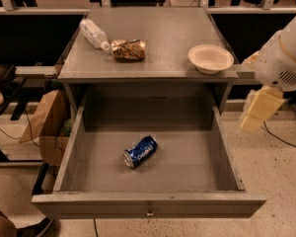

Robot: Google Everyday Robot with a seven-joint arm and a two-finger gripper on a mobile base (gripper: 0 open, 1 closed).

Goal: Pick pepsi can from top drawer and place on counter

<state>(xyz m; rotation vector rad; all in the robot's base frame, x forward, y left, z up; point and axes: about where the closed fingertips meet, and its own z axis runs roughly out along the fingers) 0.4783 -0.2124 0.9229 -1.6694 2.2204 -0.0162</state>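
The pepsi can (140,152) is dark blue with white lettering. It lies on its side on the floor of the open top drawer (148,204), near the middle, a little left of centre. The counter (163,38) is the grey cabinet top behind and above the drawer. My gripper (255,113) is a cream-coloured piece hanging under the white arm (286,53) at the right edge. It is outside the drawer, beside its right wall and well away from the can. It holds nothing that I can see.
On the counter lie a clear plastic bottle (92,32) and a crinkled brown snack bag (129,49) at the left, and a white bowl (210,58) at the front right corner. A brown cardboard box (45,122) stands on the floor left of the cabinet.
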